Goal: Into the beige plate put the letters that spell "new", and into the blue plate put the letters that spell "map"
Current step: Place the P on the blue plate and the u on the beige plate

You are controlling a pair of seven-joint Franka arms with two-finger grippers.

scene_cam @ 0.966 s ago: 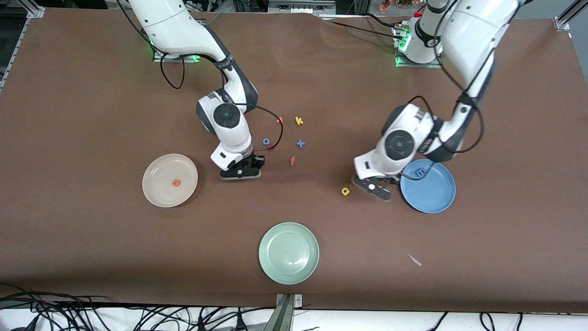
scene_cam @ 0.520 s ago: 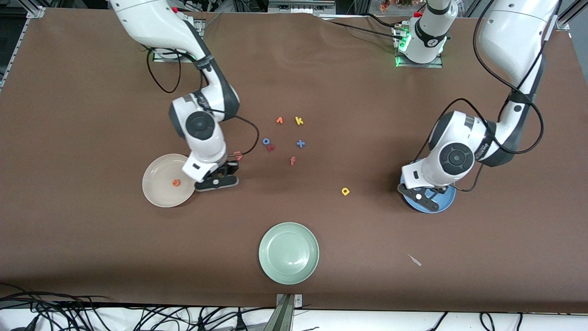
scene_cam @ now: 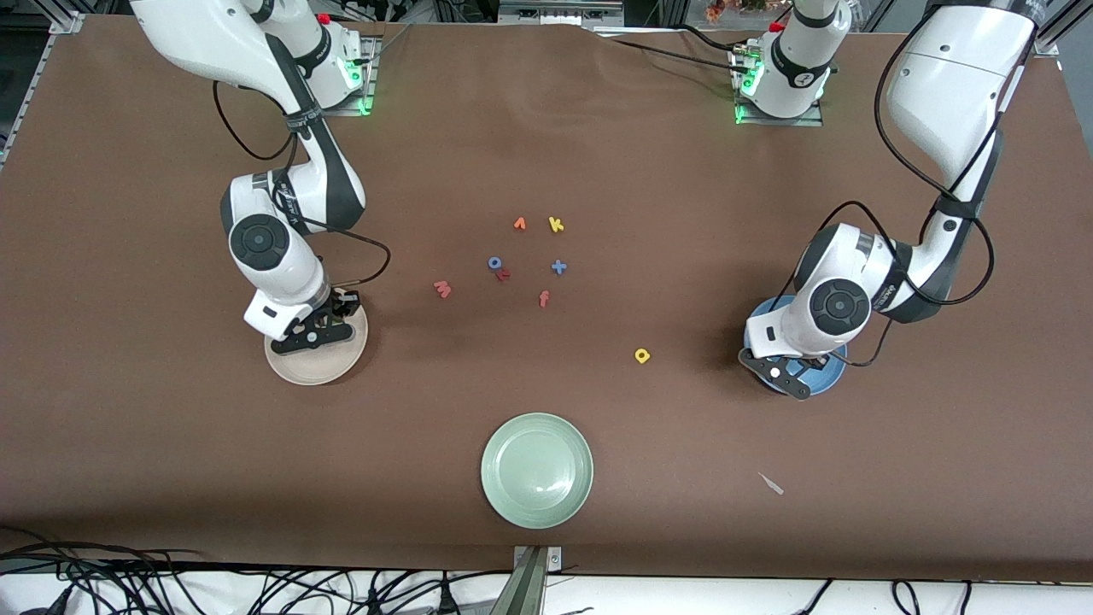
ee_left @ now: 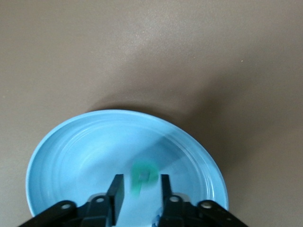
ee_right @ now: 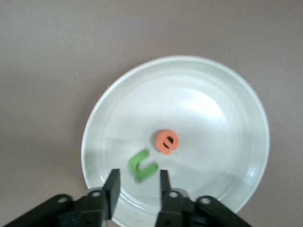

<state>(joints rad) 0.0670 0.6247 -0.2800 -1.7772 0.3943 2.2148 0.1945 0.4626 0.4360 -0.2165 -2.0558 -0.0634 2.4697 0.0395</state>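
My right gripper (scene_cam: pixel 312 336) hangs open over the beige plate (scene_cam: pixel 295 369). In the right wrist view a green n (ee_right: pixel 142 165) shows loose and blurred just past the open gripper (ee_right: pixel 138 184), beside the orange e (ee_right: pixel 166 141) lying in the plate (ee_right: pixel 213 94). My left gripper (scene_cam: pixel 782 374) stands open over the blue plate (scene_cam: pixel 832 372). In the left wrist view a blurred teal letter (ee_left: pixel 143 176) is free between the fingertips of the gripper (ee_left: pixel 140 187), over the plate (ee_left: pixel 71 151). The pinkish-red w (scene_cam: pixel 442 289) and a yellow letter (scene_cam: pixel 642 355) lie on the table.
A pale green plate (scene_cam: pixel 536 470) sits nearest the front camera. Mid-table lie a yellow k (scene_cam: pixel 556 225), an orange letter (scene_cam: pixel 519 224), a blue o (scene_cam: pixel 494 263) touching a small red letter (scene_cam: pixel 504 274), a blue plus (scene_cam: pixel 558 267) and an orange-red f (scene_cam: pixel 543 298).
Both arms swung outward from the middle of the table to their plates. Both grippers went from shut to open, letting go of the green n and the teal letter.
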